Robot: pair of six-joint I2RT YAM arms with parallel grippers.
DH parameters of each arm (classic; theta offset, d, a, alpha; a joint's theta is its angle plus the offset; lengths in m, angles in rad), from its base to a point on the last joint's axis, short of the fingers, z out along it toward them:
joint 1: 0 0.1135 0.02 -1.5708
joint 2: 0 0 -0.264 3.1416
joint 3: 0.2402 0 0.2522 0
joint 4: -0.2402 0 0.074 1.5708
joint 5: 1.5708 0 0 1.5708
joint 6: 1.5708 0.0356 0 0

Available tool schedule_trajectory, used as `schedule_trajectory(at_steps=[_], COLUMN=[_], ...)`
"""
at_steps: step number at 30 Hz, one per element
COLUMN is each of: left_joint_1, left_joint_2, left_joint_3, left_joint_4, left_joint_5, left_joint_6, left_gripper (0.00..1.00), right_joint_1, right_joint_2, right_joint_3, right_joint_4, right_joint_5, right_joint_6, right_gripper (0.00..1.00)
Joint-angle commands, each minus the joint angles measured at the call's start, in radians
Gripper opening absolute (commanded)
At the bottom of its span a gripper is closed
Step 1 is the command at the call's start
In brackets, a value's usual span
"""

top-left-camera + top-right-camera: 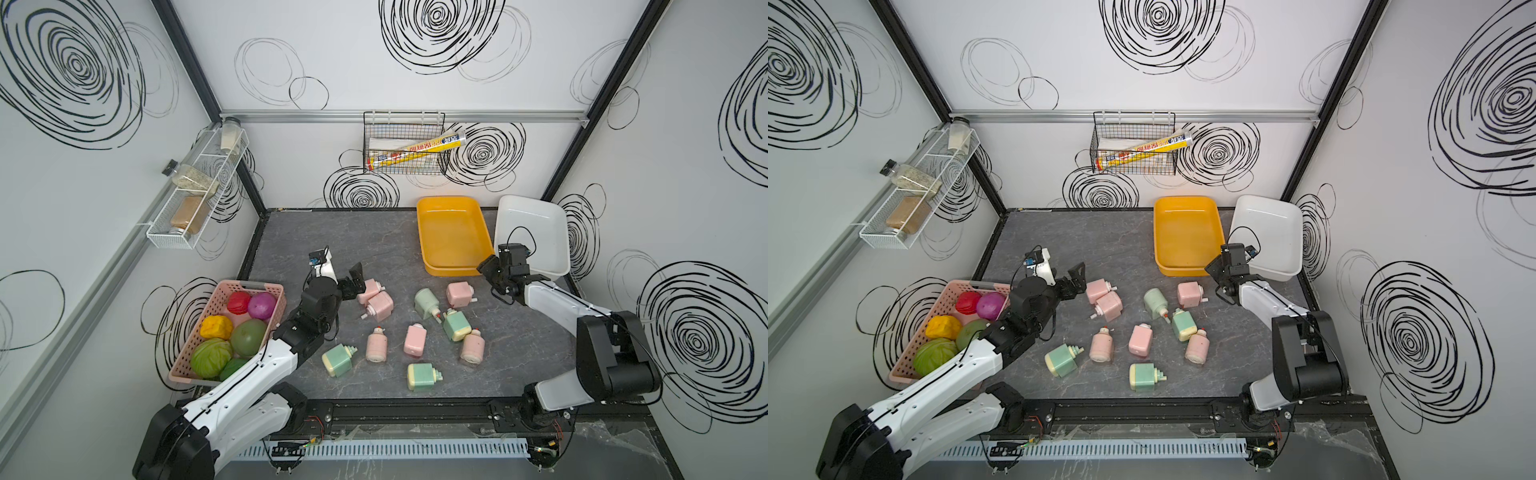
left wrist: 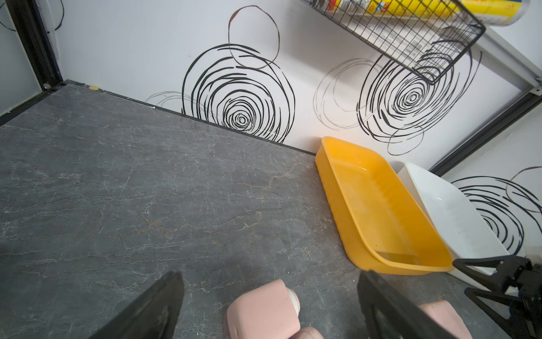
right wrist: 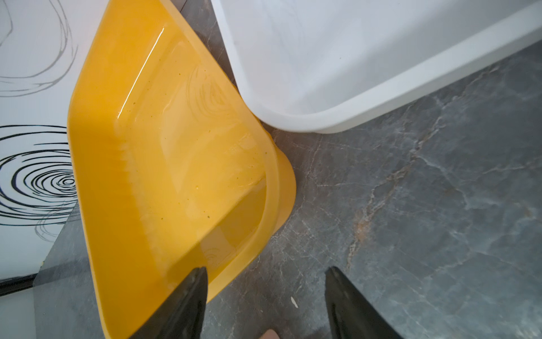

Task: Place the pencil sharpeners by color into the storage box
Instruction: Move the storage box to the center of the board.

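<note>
Your left gripper point(image 1: 352, 282), centre-left of the frame, stands spread wide just beside 1 pink sharpener point(image 1: 369, 289), not clamping it. Your right gripper point(image 3: 267, 270), fingers parted and empty, hovers near the yellow box point(image 1: 449, 199).

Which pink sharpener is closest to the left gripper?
The pink sharpener farther back in the touching pair, leftmost of all; it sits right at the open left gripper.
</note>
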Motion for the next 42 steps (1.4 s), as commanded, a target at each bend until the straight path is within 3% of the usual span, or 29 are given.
schedule_trajectory(at_steps=[1,9,22,32,42], left_joint_1=[0.014,0.039,0.063,0.086,0.097], left_joint_2=[0.000,-0.010,-0.012,-0.005,-0.009], left_joint_3=[-0.013,-0.030,-0.032,-0.031,-0.033], left_joint_4=[0.005,-0.005,-0.012,-0.022,-0.052], left_joint_5=[-0.040,-0.041,-0.045,-0.036,-0.052], left_joint_6=[-0.030,-0.059,-0.087,-0.124,-0.154], left_gripper=[0.99,0.99,0.99,0.99,0.99], right_joint_1=[0.003,0.017,0.038,0.041,0.044], right_joint_2=[0.049,0.149,0.206,0.289,0.514], right_joint_3=[0.046,0.111,0.181,0.351,0.725], right_joint_4=[-0.012,-0.006,0.006,-0.012,-0.166], right_joint_5=[0.038,0.048,0.055,0.002,-0.287], right_joint_6=[0.005,0.000,-0.072,-0.316,-0.645], right_gripper=[0.64,0.47,0.00,0.00,0.00])
